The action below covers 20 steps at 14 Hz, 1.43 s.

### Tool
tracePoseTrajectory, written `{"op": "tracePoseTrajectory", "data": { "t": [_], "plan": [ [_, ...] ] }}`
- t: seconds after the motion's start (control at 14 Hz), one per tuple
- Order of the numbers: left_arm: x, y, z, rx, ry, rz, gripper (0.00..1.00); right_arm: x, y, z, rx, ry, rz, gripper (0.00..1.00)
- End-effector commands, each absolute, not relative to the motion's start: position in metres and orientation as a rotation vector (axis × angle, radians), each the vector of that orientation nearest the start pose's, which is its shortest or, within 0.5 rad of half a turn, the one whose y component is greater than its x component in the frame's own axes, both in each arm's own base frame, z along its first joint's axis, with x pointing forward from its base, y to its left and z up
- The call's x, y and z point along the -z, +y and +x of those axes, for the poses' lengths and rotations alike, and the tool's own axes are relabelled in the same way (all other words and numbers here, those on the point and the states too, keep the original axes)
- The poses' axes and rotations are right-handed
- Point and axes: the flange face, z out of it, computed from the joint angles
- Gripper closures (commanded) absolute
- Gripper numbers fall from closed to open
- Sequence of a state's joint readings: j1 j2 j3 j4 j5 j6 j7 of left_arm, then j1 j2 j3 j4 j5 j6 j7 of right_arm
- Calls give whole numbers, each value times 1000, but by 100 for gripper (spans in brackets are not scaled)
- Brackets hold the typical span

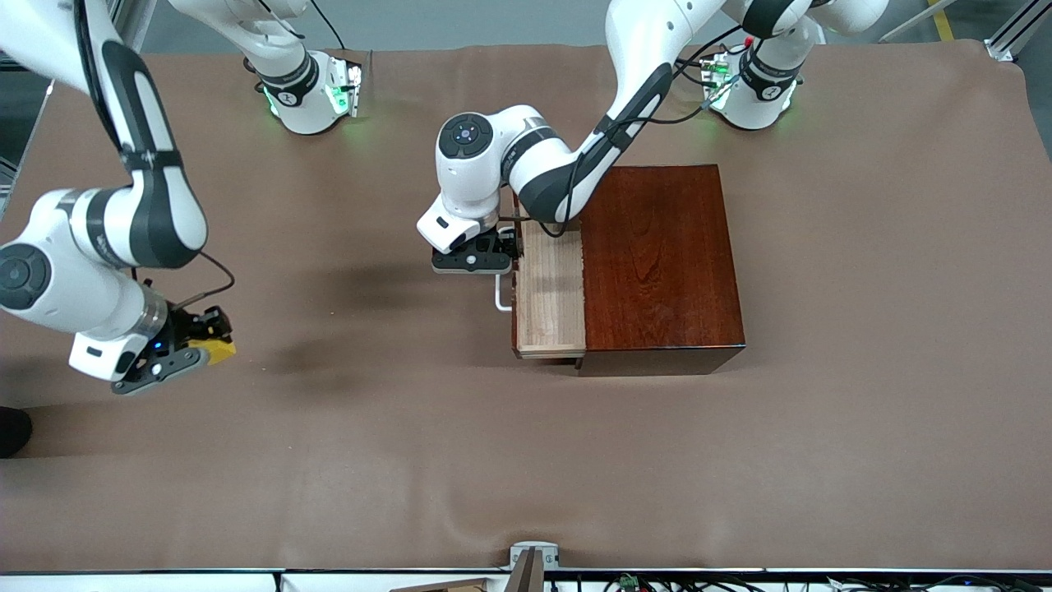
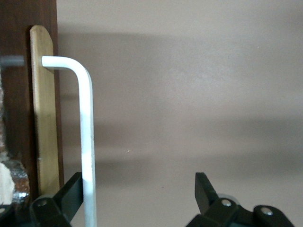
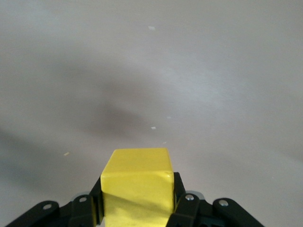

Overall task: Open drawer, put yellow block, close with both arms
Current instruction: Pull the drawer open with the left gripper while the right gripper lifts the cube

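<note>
Now, starting at the right arm's end of the table: the right gripper (image 1: 193, 349) is clenched on the yellow block (image 1: 218, 351), and the right wrist view shows the block (image 3: 137, 184) squeezed between both fingers, lifted clear over bare brown tablecloth (image 1: 370, 460). Holding it up like that makes sense, as it looks ready to travel toward the drawer while that gets opened.

Moving along to the middle, the left gripper (image 1: 475, 255) sits at the white handle (image 1: 500, 293), at the handle's end farther from the front camera. In the left wrist view its fingers (image 2: 71, 194) are spread apart, one just touching the bar (image 2: 86, 142), the other well off to the side, so it is hooking the handle with one finger, not gripping anything.

Next, the drawer (image 1: 549, 288) is pulled partway out of the dark wooden box (image 1: 662, 263), pale-wood tray exposed. By my read, the opening is done or nearly so, and the block's drop-in comes next, with the closing push after.
</note>
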State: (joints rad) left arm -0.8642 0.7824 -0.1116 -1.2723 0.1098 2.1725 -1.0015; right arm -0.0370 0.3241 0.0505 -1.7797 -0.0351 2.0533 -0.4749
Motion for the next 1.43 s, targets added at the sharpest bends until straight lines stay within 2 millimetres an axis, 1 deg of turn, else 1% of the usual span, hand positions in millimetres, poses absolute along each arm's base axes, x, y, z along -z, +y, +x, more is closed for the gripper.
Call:
{"op": "tracePoseTrajectory", "data": {
  "t": [0.0,0.14,0.21,0.36,0.5,0.57,0.64,0.71,0.93,1.07,1.21,1.29,1.36],
  "plan": [
    [-298,-630,450,182,-36,-3331,0,-393,11,624,-66,-1019,-2964,100],
    [-298,-633,450,206,-36,-3352,0,-399,20,627,-43,-1231,-2882,100],
    [-299,-634,450,215,-35,-3362,0,-399,22,627,-42,-1290,-2855,100],
    [-301,-636,450,230,-34,-3376,0,-400,24,628,-34,-1341,-2832,100],
    [-303,-642,442,216,-18,-3389,0,-398,27,629,-26,-1401,-2802,100],
    [-305,-643,441,218,-15,-3395,0,-399,31,629,-17,-1447,-2782,100],
    [-305,-649,434,213,4,-3401,0,-398,38,630,-11,-1506,-2753,100],
    [-307,-652,431,218,13,-3412,0,-397,41,630,-9,-1559,-2724,100],
    [-309,-654,428,219,20,-3416,0,-398,41,631,-6,-1663,-2663,100],
    [-310,-654,428,220,20,-3417,0,-397,46,630,-8,-1707,-2634,100],
    [-319,-649,434,227,-2,-3418,0,-398,57,630,-7,-1777,-2589,100],
    [-333,-646,437,234,-22,-3423,0,-400,67,629,-7,-1837,-2551,100],
    [-351,-633,450,214,-81,-3418,0,-404,78,630,6,-1890,-2516,100]
  ]
}}
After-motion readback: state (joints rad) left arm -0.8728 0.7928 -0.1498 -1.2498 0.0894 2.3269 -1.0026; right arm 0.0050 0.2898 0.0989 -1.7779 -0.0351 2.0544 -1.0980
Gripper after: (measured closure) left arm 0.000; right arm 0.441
